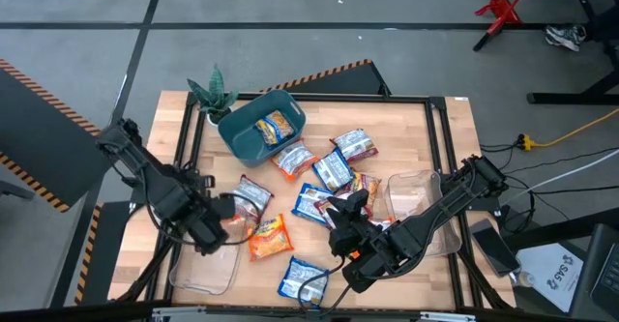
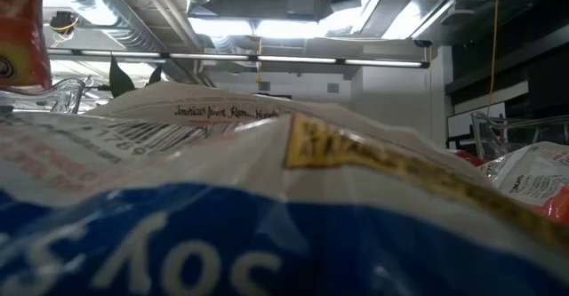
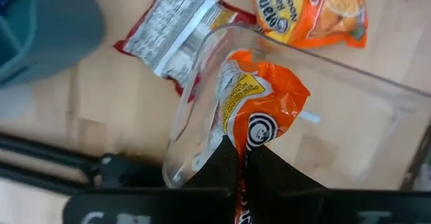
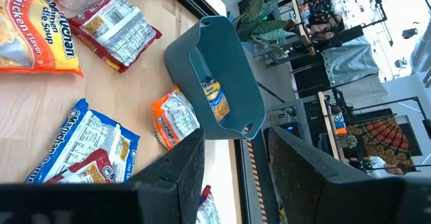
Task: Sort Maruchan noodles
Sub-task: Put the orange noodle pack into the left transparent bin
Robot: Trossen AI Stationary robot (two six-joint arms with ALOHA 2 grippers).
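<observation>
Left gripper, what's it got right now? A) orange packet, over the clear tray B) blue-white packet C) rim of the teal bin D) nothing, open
A: in the left wrist view the left gripper is shut on an orange packet, pinched between its dark fingers just above the clear tray; the teal bin sits off to the side, untouched.

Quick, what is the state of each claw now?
Left claw: closed on an orange noodle packet, over a clear tray.
Right claw: open, holding nothing.
</observation>
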